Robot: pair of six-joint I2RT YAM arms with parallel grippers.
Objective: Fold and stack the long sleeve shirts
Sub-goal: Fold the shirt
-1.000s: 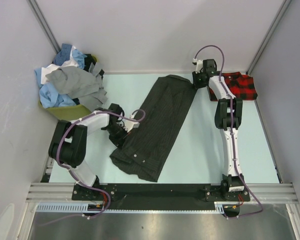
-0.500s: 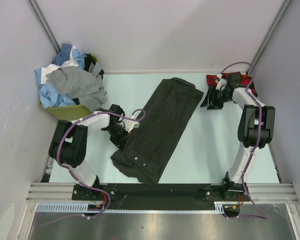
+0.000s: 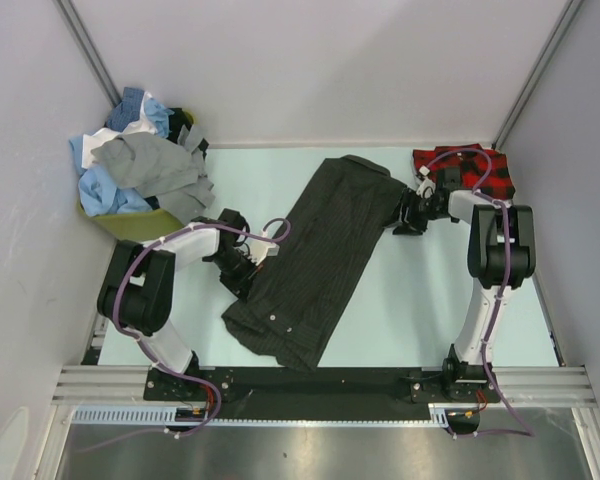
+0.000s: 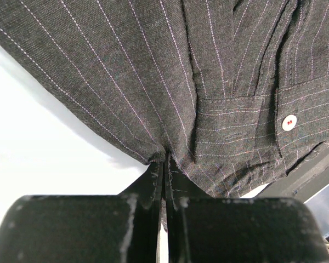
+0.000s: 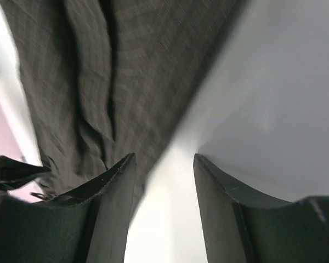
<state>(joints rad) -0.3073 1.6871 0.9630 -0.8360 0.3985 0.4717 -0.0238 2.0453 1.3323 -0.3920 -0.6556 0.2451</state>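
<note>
Shirts sit in three places in the top view: a charcoal shirt (image 3: 320, 255) lies long and slantwise across the middle of the surface (image 3: 410, 300), a plaid shirt (image 3: 485, 172) looks folded in the far right corner, and a pile (image 3: 140, 165) of blue, white and grey ones heaps over a yellow-green bin (image 3: 145, 225) at far left. The left pincer (image 3: 248, 262) is at the charcoal shirt's left edge, and the right pincer (image 3: 408, 215) is just beside its far right corner. Pale walls (image 3: 310, 60) close the surface on three sides. It looks smooth, so cloth should slide easily. In the left wrist view the pincer is closed on a pinch of the pinstriped edge, with a white button (image 4: 289, 122) close by. The hold looks thin, so a slow, low pull seems safer than a tug. The right wrist view is blurred, but its fingers (image 5: 118, 186) stand apart with nothing between them, and the shirt's edge runs just ahead over bare surface. The step seems to be taking the far corner for a fold: the right pincer should drop onto the hem, catch every layer, and lift level with the left so nothing twists.
</note>
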